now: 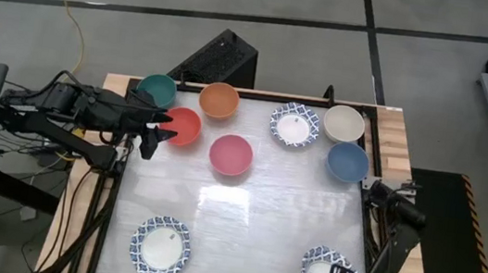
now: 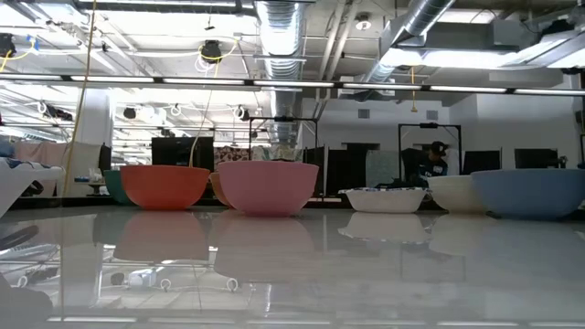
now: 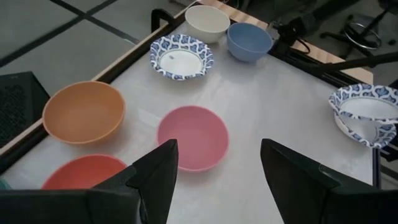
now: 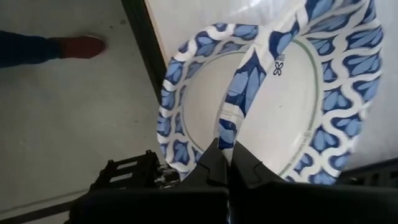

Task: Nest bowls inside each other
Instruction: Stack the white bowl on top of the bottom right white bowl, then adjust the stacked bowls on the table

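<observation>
At the table's near right corner, the right gripper's (image 4: 225,163) fingers pinch a patterned bowl's (image 4: 348,93) rim, while the left gripper's (image 3: 217,171) fingers gape empty above the red bowl (image 1: 181,126).

Bowls scattered, none nested on the open table

Along the far edge: plain teal round bowl (image 1: 157,88), orange bowl (image 1: 218,101), blue-and-white patterned-rim bowl (image 1: 294,125) with white centre, cream bowl (image 1: 344,123). Just nearer: red bowl (image 1: 180,126) beside the teal one, pink bowl (image 1: 231,154) mid-table, blue bowl (image 1: 347,161) touching or nearly touching the cream. At the near edge: one patterned bowl (image 1: 160,248) left, upright; another patterned bowl (image 4: 348,106) at the right corner, a third patterned rim (image 4: 249,74) crossing over it, tilted.
</observation>
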You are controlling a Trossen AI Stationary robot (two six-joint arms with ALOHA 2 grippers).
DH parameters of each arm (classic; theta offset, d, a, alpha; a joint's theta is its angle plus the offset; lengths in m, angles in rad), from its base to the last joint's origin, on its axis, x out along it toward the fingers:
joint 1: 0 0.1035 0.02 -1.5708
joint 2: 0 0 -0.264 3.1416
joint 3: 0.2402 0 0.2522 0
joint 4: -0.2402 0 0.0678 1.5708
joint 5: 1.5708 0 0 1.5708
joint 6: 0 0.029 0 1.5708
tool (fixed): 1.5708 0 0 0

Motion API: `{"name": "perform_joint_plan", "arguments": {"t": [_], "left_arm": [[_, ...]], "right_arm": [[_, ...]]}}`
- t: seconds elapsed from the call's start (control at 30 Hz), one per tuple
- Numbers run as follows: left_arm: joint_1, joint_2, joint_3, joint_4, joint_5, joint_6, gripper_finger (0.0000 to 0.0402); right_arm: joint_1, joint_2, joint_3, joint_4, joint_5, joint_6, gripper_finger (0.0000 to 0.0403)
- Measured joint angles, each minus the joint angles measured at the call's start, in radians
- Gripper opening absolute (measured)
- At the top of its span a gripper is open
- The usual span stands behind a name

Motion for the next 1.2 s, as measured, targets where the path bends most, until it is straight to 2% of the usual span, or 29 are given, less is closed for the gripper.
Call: {"name": "perform_joint_plan", "arguments": {"t": [0.2, 0.33, 0.6, 0.77, 0.9, 1.07, 1.2], "left_arm": [[0.000, 0.000, 0.000, 0.000, -0.002, -0.002, 0.0220], [0.000, 0.000, 0.000, 0.000, -0.002, 0.000, 0.0220], [0.000, 0.000, 0.000, 0.000, -0.002, 0.000, 0.0220], [0.000, 0.000, 0.000, 0.000, -0.002, 0.015, 0.0220], [0.000, 0.000, 0.000, 0.000, -0.002, 0.016, 0.0220], [0.000, 0.000, 0.000, 0.000, -0.002, 0.016, 0.0220], [0.000, 0.000, 0.000, 0.000, -0.002, 0.011, 0.0220]], "right_arm": [[0.014, 0.024, -0.002, 0.063, 0.002, 0.003, 0.0008], [0.015, 0.024, -0.002, 0.087, 0.013, -0.017, 0.0032], [0.017, 0.024, -0.002, 0.100, 0.005, 0.042, 0.0127], [0.017, 0.024, -0.002, 0.118, 0.005, 0.034, 0.0201], [0.017, 0.023, -0.002, 0.123, 0.004, 0.034, 0.0243], [0.006, 0.023, -0.002, 0.116, 0.004, 0.034, 0.0250], [-0.018, 0.022, -0.020, 0.104, 0.001, 0.050, 0.0207]]}}
